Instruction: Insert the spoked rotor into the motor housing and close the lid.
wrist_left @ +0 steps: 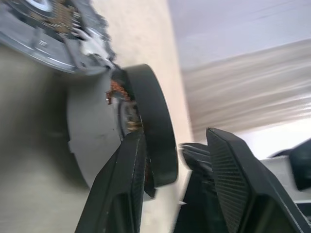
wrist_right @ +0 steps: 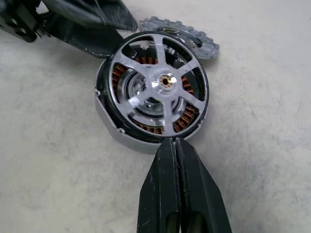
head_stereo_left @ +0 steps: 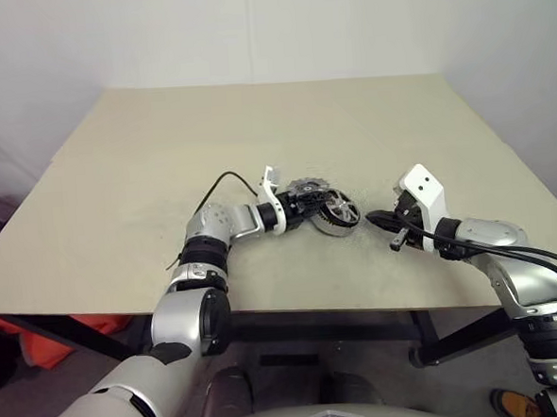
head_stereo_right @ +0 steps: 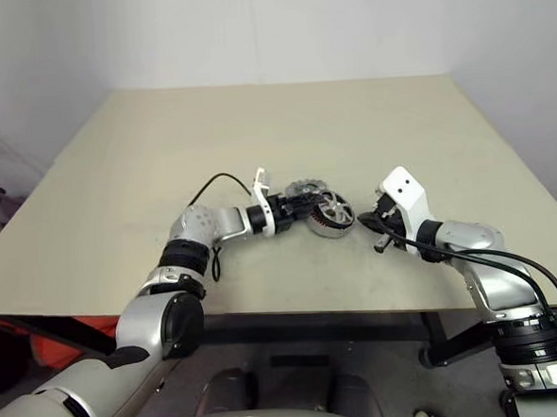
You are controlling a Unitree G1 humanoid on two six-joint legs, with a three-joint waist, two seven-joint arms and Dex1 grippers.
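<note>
Rotor [wrist_right: 158, 87] sits in the housing [wrist_right: 121, 138], centre of the frame in the head views, on the tabletop [head_stereo_left: 255, 134]. In the right wrist view its dark rim rides a bit proud and looks slightly tilted, copper windings visible through the spokes, so judge it inserted but maybe not fully seated.

Lid [wrist_right: 187, 36] lies flat on the tabletop just behind the housing, touching or nearly touching it, partly hidden by it. Not on yet.

Your left gripper [head_stereo_left: 309, 205] comes in from the left of the housing, jaws part open and straddling the edge: one finger [wrist_left: 124, 189] against the rotor rim and housing wall, the other outside it. Whether it truly pinches the rim, cannot tell.

Your right gripper [wrist_right: 175, 160] has jaws fully closed, holding nothing, tip pointed at the right side of the housing, just beside it, looks not quite touching.

Step in hand: finishing the rotor seat, steadying the housing. Next move probably calls for you to press the rotor level and let go on the left, then take the lid from behind the housing, centre its hub over the rotor hub and set it down flat. Watch that the housing doesn't slide when pushed.
</note>
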